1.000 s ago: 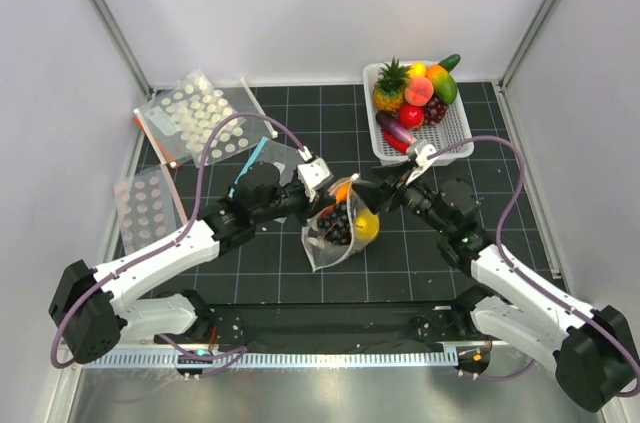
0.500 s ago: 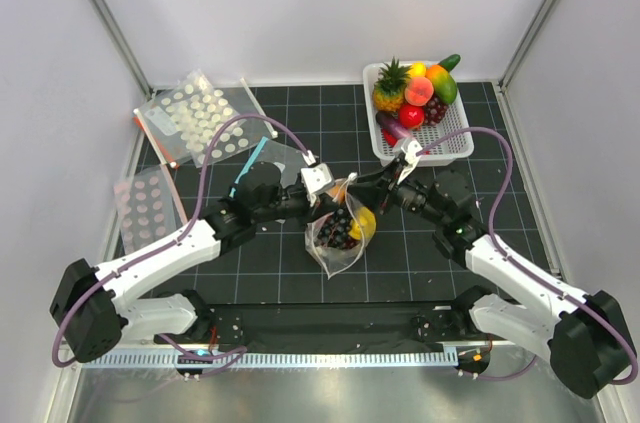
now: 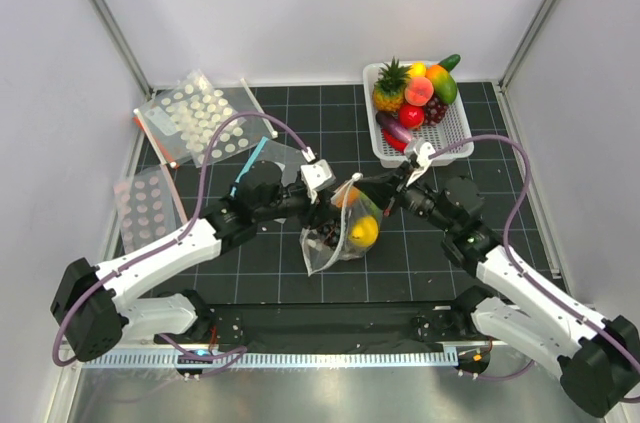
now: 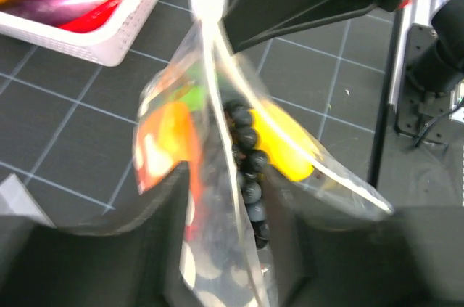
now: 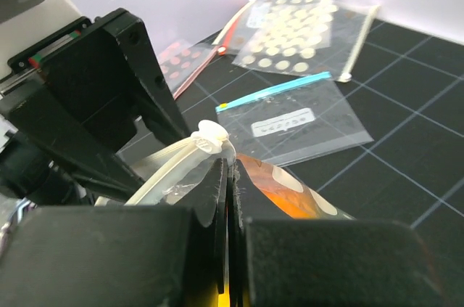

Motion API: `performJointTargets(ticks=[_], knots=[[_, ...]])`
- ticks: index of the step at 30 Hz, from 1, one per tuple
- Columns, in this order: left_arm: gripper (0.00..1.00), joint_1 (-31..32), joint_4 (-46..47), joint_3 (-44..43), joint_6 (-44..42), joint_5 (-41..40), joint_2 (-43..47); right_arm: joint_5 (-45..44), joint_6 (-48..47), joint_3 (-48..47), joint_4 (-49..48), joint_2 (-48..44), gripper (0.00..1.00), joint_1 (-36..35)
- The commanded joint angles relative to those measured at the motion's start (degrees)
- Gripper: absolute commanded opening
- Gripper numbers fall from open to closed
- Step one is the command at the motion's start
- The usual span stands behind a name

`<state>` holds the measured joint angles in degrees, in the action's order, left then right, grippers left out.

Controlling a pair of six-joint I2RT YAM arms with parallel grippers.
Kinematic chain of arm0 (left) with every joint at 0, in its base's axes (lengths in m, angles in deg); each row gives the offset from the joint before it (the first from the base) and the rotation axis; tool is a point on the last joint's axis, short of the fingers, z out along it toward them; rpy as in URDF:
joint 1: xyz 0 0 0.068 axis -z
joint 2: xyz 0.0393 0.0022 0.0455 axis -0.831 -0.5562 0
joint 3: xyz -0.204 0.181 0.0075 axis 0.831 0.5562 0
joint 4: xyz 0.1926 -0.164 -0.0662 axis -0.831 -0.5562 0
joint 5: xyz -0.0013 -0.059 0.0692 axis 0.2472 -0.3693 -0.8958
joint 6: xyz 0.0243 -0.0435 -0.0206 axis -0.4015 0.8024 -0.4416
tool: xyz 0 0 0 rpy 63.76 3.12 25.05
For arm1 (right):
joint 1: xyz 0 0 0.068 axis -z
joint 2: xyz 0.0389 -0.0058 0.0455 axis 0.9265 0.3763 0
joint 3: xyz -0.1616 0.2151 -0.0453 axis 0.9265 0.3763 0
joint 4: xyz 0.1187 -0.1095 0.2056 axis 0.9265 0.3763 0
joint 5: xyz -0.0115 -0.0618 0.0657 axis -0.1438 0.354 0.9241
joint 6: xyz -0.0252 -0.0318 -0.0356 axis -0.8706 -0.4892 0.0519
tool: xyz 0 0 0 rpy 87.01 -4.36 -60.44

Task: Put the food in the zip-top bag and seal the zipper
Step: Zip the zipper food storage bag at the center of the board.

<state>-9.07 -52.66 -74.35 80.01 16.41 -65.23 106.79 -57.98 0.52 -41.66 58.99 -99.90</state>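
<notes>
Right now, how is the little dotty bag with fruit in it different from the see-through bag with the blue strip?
The small dotted clear plastic pouch bulges with toy food; the plain clear bag with the blue strip lies flat and empty. The pouch has a white strip along its mouth, the plain bag a blue one. The right gripper pinches the pouch's mouth; nothing touches the plain bag. Both are clear soft plastic.

Right claw (image 5: 227, 170): 2 fingers pressed flat together, pinching the mouth of the zip-top bag (image 5: 187, 176). White zipper (image 5: 168, 164) curves off to the left; its tab (image 5: 210, 135) sits just above the fingertips. Orange piece (image 5: 283, 187) shows through the film. Behind, flat on the gridded surface (image 5: 406, 140): plain clear bag (image 5: 304, 122) with a blue strip; farther back, dotted sheets (image 5: 290, 27).
</notes>
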Motion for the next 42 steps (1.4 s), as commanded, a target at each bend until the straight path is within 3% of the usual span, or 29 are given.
performJointTargets(ticks=[1,6,10,20,30,42], knots=[[0.51,0.06,1.34,-3.27,2.78,-2.92,1.28,-9.20,0.57,-0.93,-0.64,-5.26,0.01,-0.77],[0.64,0.06,5.20,-2.48,2.96,-5.73,4.53,-16.95,0.48,-0.30,2.52,-9.31,0.01,-2.18],[0.65,0.06,5.39,-5.28,2.96,-5.91,4.01,-18.27,0.48,-1.71,4.28,-9.05,0.01,-2.97],[0.59,0.59,3.72,-13.28,-1.60,-0.11,-1.26,-19.06,0.66,-2.68,5.69,-8.70,0.01,-4.38],[0.50,1.56,2.40,-18.38,-5.04,-0.46,-6.62,-18.01,0.04,-2.24,5.07,-8.96,0.01,-4.90],[0.49,2.35,1.26,-21.46,-5.83,2.35,-10.14,-17.39,-0.57,-2.32,4.90,-8.69,0.01,-5.69]])
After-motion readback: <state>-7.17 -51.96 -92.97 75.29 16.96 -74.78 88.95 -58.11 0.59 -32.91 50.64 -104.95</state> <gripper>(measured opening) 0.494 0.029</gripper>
